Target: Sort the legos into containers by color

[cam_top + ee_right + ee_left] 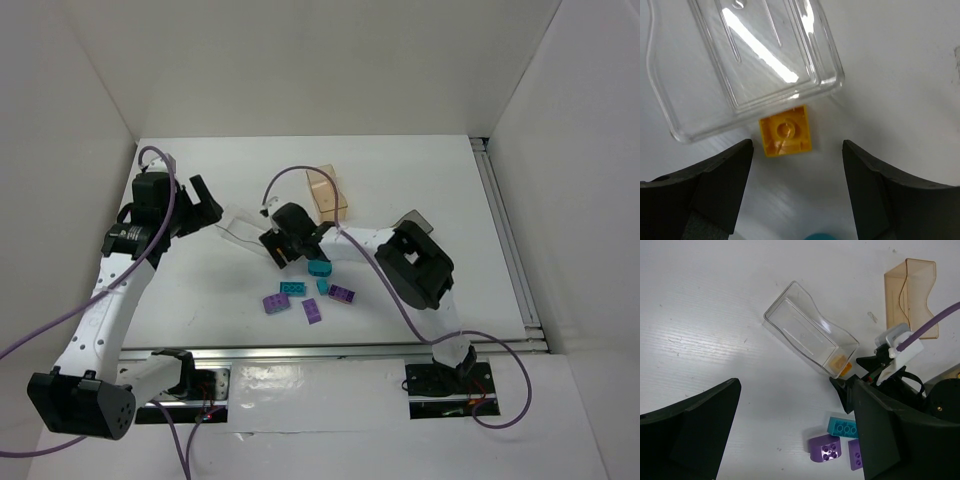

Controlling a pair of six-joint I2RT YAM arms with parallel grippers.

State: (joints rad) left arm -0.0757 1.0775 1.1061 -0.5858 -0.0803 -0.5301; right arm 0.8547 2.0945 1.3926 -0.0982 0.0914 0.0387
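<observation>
- Right end effector [797,192]: spread wide and holding nothing. It hangs over the yellow brick [785,131], one finger on each side and neither touching.
- Yellow brick: it lies on the bench [400,170] with its hollow underside up, right against the outer wall of the clear bin [740,60].
- Handling, as judged: the brick is light, rigid and smooth-sided, so it is likely to skid or twist under an off-centre pinch. Take it across its two flat side walls, low and square, never by the corners.
- Clear bin: thin and light, with nothing visible inside. Expect it to slide if you nudge it on the way down.
- Left end effector [785,440]: also wide and empty, hovering near the clear bin.
- Purple and teal bricks [312,312]: loose in a cluster nearer the arm bases, not yet sorted.
- Peach bin [328,190]: beyond the right end effector.
- Dark grey bin [415,222]: partly hidden behind the right arm, so you cannot see its contents.
</observation>
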